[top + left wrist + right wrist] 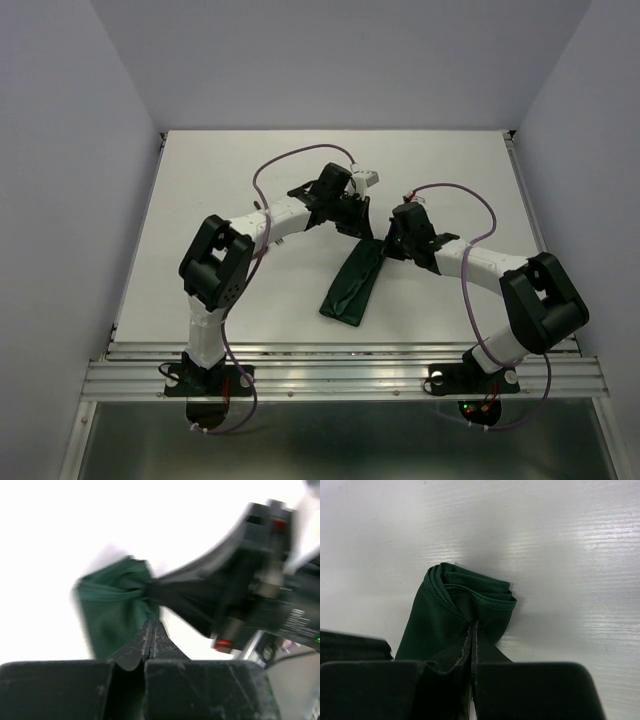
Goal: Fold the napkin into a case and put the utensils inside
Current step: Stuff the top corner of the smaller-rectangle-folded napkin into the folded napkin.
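The dark green napkin (352, 285) lies folded into a long narrow strip on the white table, running from the middle toward the near edge. My right gripper (393, 243) is shut on its far end, where the layered cloth (462, 597) bunches at the fingertips (481, 642). The left wrist view, which is blurred, shows that pinch: the cloth (112, 605) gathers into the right gripper's dark fingers (172, 592). My left gripper (356, 214) is shut with nothing seen between its jaws, just beyond the napkin's far end, close to the right gripper. The spoon and fork lie on the table at the left, partly hidden under my left arm.
The white table (230, 180) is enclosed by pale walls at the left, back and right. A metal rail (340, 375) runs along the near edge by the arm bases. Both wrists sit close together over the table's middle.
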`<action>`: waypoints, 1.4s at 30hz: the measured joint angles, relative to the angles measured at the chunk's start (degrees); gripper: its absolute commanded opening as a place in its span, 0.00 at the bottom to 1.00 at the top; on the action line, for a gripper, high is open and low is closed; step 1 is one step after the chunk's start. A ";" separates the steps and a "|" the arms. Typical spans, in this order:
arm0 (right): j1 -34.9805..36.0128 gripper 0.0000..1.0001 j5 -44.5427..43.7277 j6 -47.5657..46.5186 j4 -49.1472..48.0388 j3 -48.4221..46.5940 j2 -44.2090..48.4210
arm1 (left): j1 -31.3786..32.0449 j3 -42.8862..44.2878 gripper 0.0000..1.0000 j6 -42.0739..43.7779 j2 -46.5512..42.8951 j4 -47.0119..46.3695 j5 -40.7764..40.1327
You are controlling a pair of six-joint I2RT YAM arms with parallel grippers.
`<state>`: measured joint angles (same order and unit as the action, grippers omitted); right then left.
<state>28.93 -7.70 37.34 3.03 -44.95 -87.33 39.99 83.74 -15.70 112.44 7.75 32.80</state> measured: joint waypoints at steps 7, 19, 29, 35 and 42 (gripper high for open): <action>0.00 0.01 0.02 0.00 0.00 0.00 -0.02 | -2.14 -0.28 0.00 -2.84 0.70 -0.04 -7.89; 0.00 0.01 0.15 0.00 0.00 -0.02 -0.02 | -1.75 -0.79 0.00 -6.75 4.44 -1.46 -14.21; 0.00 0.01 0.28 0.00 0.00 -0.26 -0.04 | -0.70 -0.81 0.00 -7.37 4.94 -1.49 -14.56; 0.00 0.01 0.63 0.00 -0.04 -0.42 -0.04 | 0.61 -0.81 0.00 -7.39 6.01 -1.40 -14.62; 0.00 0.01 0.66 0.00 -0.04 -0.42 -0.04 | 2.01 -0.79 0.00 -7.56 6.14 -0.90 -14.64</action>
<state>28.93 -7.05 37.34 2.98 -45.36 -87.37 42.00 82.96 -23.27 118.58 6.85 18.15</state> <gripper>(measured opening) 0.015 0.025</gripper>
